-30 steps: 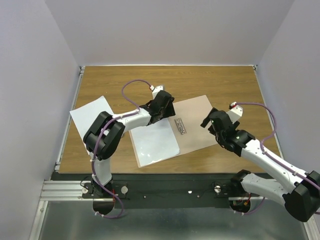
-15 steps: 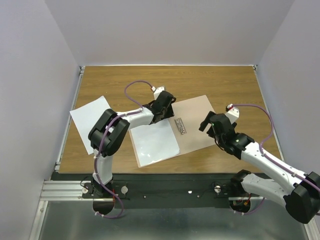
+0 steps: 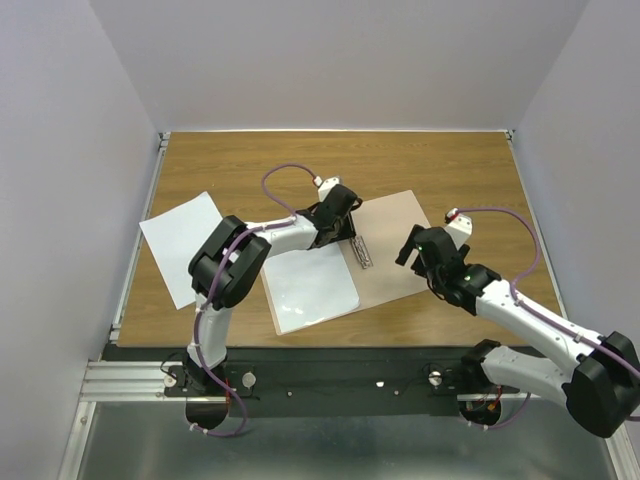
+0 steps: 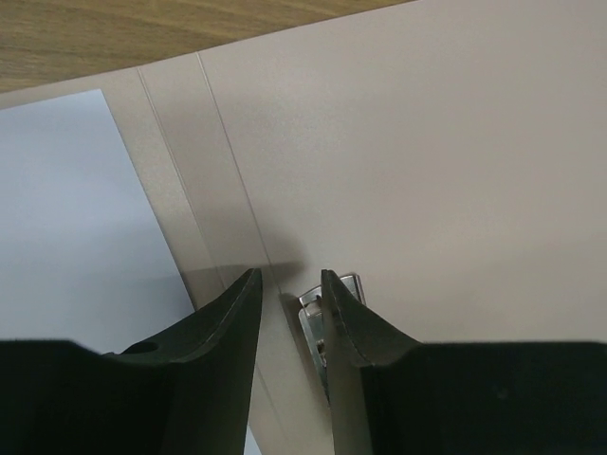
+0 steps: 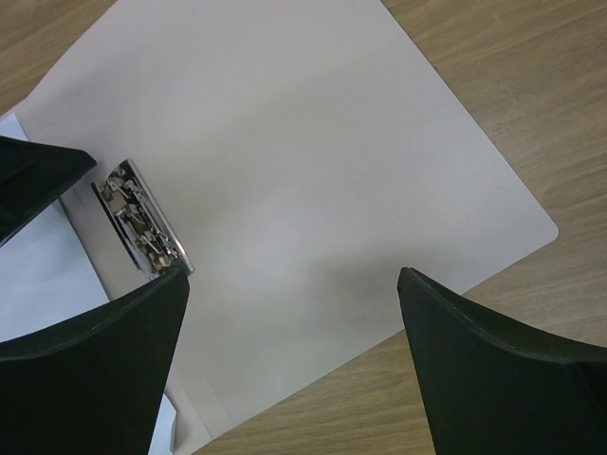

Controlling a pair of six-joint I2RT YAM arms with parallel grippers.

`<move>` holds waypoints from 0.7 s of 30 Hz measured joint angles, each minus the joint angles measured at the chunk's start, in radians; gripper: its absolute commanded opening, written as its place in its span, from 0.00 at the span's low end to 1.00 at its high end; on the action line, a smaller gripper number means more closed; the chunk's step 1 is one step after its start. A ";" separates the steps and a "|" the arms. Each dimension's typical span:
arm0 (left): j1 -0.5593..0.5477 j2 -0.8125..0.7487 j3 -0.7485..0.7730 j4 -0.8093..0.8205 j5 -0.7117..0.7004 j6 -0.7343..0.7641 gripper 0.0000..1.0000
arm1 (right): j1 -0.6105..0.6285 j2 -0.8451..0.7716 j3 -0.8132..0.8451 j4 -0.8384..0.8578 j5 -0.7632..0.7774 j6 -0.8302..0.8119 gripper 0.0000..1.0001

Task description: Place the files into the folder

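Observation:
The tan folder (image 3: 400,245) lies open in the middle of the table, with a metal clip strip (image 3: 361,252) at its fold. One white sheet (image 3: 310,285) lies on its left leaf. The other white sheet (image 3: 180,240) lies on the table at the left. My left gripper (image 3: 350,236) is low over the fold at the clip's far end, its jaws a narrow gap apart with nothing between them (image 4: 289,284); the clip (image 4: 332,296) shows beside its right finger. My right gripper (image 3: 408,250) is wide open and empty above the folder's right leaf (image 5: 313,161).
The wooden table (image 3: 440,165) has white walls at the back and both sides. A black base rail (image 3: 330,375) runs along the near edge. The left arm's cable (image 3: 280,175) loops above the table.
My left gripper has moved right along the folder to the clip's far end. My right gripper has come down slightly over the folder's right leaf. The sheets and the folder have not moved.

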 measured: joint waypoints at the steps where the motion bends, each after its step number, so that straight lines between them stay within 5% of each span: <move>1: 0.000 0.002 0.000 -0.001 0.002 -0.002 0.36 | 0.000 0.002 0.000 0.000 0.000 0.000 1.00; 13: -0.020 0.011 0.008 -0.031 0.003 -0.050 0.23 | 0.000 0.026 -0.003 0.012 0.000 0.000 1.00; 18: -0.030 0.020 0.019 -0.042 0.002 -0.069 0.00 | 0.000 0.036 -0.006 0.014 0.000 0.000 1.00; 21: -0.031 0.022 0.022 -0.044 0.002 -0.085 0.00 | 0.000 0.041 -0.007 0.015 0.000 0.000 1.00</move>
